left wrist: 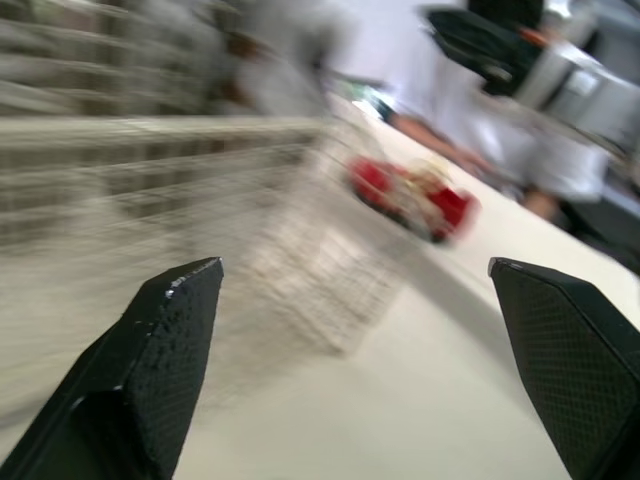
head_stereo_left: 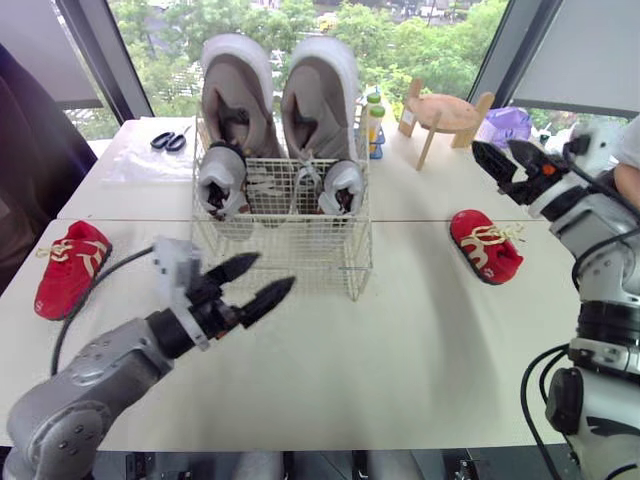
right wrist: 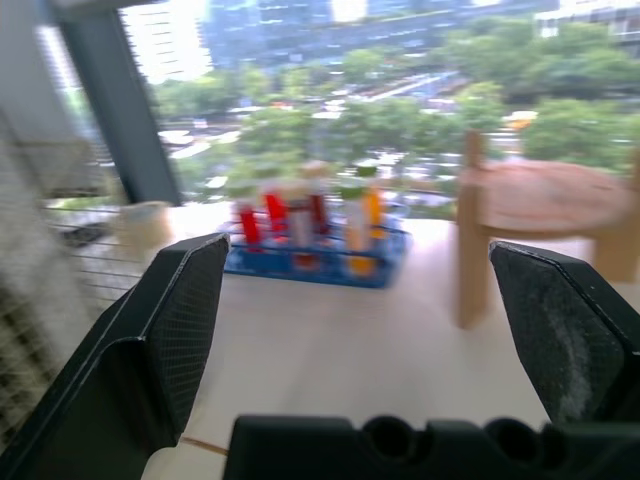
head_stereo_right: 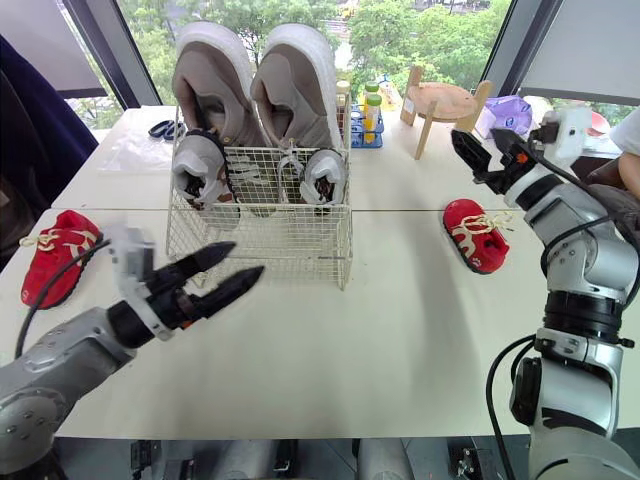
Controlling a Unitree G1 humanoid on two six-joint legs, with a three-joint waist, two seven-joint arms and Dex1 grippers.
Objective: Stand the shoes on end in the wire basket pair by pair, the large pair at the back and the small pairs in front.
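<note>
A white wire basket (head_stereo_left: pixel 285 240) stands mid-table. Two large beige shoes (head_stereo_left: pixel 237 95) (head_stereo_left: pixel 320 95) stand on end at its back. Two small grey shoes (head_stereo_left: pixel 222 180) (head_stereo_left: pixel 342 187) stand in front of them inside the basket. One small red shoe (head_stereo_left: pixel 72 265) lies on the table to the left, another red shoe (head_stereo_left: pixel 485 245) to the right. My left gripper (head_stereo_left: pixel 272 272) hovers open and empty just in front of the basket. My right gripper (head_stereo_left: pixel 497 148) is open and empty, raised above and behind the right red shoe (left wrist: pixel 415 195).
Scissors (head_stereo_left: pixel 168 140) lie on a plastic sheet at the back left. A tray of bottles (right wrist: pixel 310 225) and a wooden stool (head_stereo_left: pixel 447 112) stand behind the basket to the right, with a purple bag (head_stereo_left: pixel 505 125) beyond. A person's arm (head_stereo_left: pixel 628 150) shows at the right edge.
</note>
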